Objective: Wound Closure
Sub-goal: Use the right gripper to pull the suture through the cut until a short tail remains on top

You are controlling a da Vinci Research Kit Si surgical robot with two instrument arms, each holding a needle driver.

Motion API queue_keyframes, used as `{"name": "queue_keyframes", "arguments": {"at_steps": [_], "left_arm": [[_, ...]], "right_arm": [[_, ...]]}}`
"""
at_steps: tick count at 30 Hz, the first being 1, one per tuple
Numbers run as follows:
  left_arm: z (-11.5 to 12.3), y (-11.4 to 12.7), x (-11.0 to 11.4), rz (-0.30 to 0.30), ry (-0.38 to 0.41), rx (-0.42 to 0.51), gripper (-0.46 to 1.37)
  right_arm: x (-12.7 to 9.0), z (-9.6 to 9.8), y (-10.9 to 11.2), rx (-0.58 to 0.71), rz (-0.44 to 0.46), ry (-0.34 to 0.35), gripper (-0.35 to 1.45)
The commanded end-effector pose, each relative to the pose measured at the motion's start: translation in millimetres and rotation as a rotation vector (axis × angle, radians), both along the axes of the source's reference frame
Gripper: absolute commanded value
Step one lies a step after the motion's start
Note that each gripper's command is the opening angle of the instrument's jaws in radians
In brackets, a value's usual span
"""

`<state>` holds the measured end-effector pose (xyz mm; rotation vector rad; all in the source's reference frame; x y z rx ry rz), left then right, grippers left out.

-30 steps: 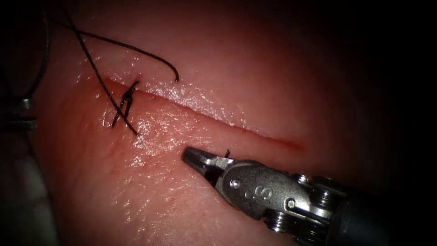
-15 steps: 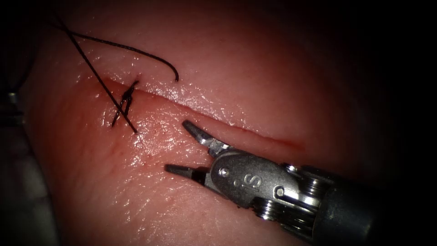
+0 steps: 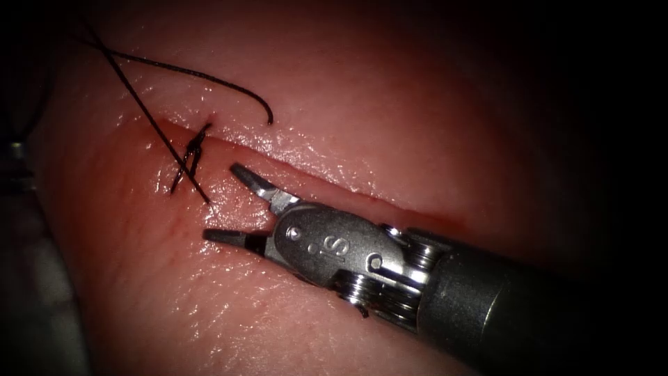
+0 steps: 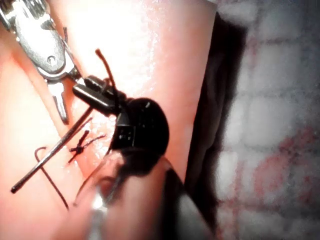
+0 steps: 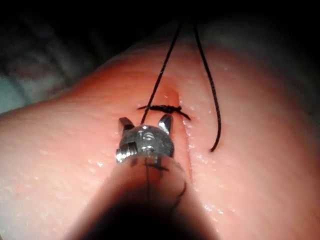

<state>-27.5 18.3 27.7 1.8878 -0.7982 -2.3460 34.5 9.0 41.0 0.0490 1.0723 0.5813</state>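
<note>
The tissue (image 3: 362, 90) carries a long cut (image 3: 348, 188) with a dark knot (image 3: 193, 154) tied at its left end. My right tool (image 3: 226, 203) lies just right of the knot, on the near side of the cut, jaws open and holding nothing. From the tissue beside the knot a taut strand of thread (image 3: 132, 90) runs up and left, and a loose curved tail (image 3: 229, 87) lies on the far side. In the left wrist view my left tool's dark jaws (image 4: 95, 92) look shut on the needle (image 4: 50, 157). The right wrist view shows the open jaws (image 5: 145, 121) in front of the knot (image 5: 165, 108).
Red fluid (image 3: 174, 209) wets the tissue around the knot and along the cut. The tissue's left edge drops off to a dim cloth (image 3: 28, 278). The right tool's shaft (image 3: 501, 313) crosses the near right part of the tissue.
My right tool's jaws went from shut to open. The tool slid left along the cut toward the knot. The taut strand shifted slightly.
</note>
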Motion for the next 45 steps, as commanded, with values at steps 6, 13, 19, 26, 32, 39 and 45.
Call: {"name": "queue_keyframes", "arguments": {"at_steps": [6, 13, 19, 26, 32, 39, 45], "left_arm": [[-0.2, 0.0, 0.0, 0.01, 0.0, 0.003, -0.35], [-0.4, 0.0, 0.0, 0.011, 0.001, -0.001, -0.35], [-0.4, -0.3, -0.5, 0.015, -0.004, -0.005, -0.35], [-0.5, -0.5, -0.8, 0.016, -0.005, -0.006, -0.35], [-0.1, -0.5, -0.8, 0.017, -0.003, -0.014, -0.35], [0.9, -1.0, -1.3, 0.016, -0.004, -0.001, -0.35], [1.3, -1.4, -1.3, 0.016, -0.01, 0.011, -0.35]], "right_arm": [[0.7, 1.3, 0.2, 0.024, 0.013, 0.018, 1.01], [1.0, 2.7, -0.9, 0.067, -0.004, 0.038, -0.35], [0.9, 1.4, -0.8, 0.075, -0.021, 0.074, -0.35], [0.8, 0.0, -0.8, 0.086, -0.046, 0.099, -0.35], [0.5, -1.6, -2.8, 0.088, -0.068, 0.119, -0.35], [0.1, -4.3, -5.3, 0.098, -0.098, 0.133, -0.35], [0.2, -6.3, -7.6, 0.096, -0.121, 0.141, -0.35]]}}
